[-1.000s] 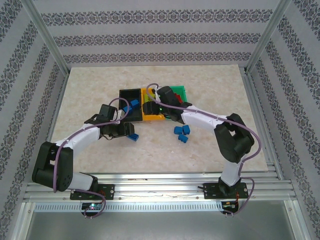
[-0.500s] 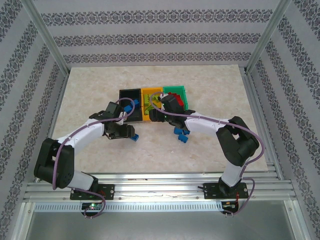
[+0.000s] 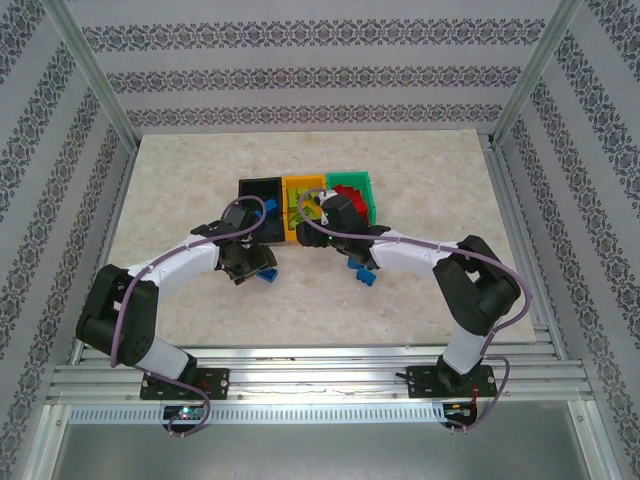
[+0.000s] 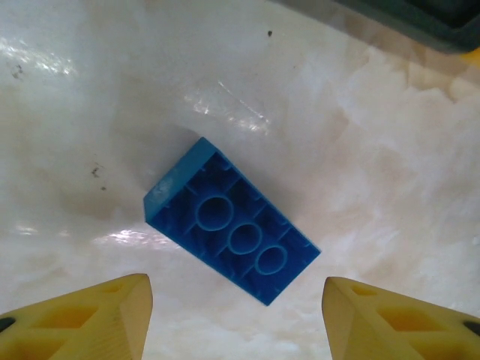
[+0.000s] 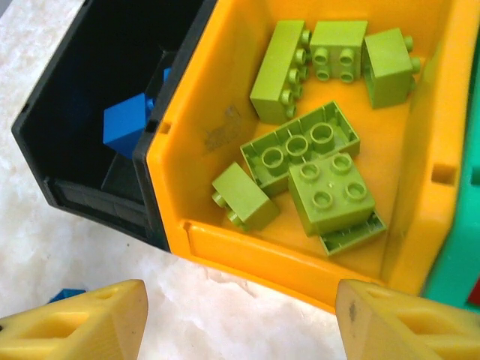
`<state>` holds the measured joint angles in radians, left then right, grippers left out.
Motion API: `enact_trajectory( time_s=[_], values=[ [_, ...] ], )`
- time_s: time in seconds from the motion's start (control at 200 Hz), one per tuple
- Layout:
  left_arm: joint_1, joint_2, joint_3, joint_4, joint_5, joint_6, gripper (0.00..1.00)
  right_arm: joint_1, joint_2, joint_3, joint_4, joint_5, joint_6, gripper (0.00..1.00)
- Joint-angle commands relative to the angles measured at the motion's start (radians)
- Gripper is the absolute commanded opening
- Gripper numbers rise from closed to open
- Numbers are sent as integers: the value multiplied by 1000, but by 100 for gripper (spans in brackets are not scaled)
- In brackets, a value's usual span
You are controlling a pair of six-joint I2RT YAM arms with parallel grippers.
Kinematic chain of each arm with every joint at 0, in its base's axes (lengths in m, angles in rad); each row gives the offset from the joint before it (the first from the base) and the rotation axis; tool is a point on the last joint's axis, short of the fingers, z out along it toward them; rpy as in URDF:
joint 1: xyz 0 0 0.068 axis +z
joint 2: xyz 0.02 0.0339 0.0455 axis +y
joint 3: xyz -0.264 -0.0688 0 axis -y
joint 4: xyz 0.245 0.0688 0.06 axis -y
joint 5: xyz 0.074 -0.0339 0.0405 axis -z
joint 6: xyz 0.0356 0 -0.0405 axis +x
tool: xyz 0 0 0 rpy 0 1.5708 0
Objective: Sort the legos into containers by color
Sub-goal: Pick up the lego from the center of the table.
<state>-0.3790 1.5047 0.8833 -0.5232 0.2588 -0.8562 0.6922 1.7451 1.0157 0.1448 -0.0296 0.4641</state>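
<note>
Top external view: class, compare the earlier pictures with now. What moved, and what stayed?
The left gripper turned while hanging over the loose blue brick, jaws open. The right gripper drew back off the orange bin, empty. Brick and bin stayed put.

Three bins: one black bin (image 3: 258, 187), one orange-yellow bin (image 3: 301, 184), one green bin (image 3: 356, 181). Seven lime bricks (image 5: 300, 146) lie in the orange-yellow bin. One blue brick (image 4: 232, 221) lies alone on the counter (image 4: 375, 112); the rest are too hidden to count.
</note>
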Motion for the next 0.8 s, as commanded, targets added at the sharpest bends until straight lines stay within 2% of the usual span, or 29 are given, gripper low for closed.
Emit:
enact_trajectory(
  time_s=[0.0, 0.06, 0.17, 0.365, 0.455, 0.794],
  values=[
    [-29, 21, 8, 29, -27, -175, 60, 14, -44, -35, 44, 28, -18, 67],
    [-51, 30, 18, 7, -67, -220, 60, 14, -54, -50, 47, 30, -21, 68],
    [-77, 64, 72, -157, -187, -370, 59, 16, -72, -75, 58, 43, -28, 68],
    [-86, 151, 143, -134, -159, -405, 56, 16, -86, -98, 65, 41, -37, 68],
    [-92, 175, 175, -152, -180, -415, 56, 18, -104, -111, 64, 45, -45, 68],
    [-95, 215, 169, -148, -198, -447, 56, 17, -154, -170, 52, 83, -67, 68]
  ],
)
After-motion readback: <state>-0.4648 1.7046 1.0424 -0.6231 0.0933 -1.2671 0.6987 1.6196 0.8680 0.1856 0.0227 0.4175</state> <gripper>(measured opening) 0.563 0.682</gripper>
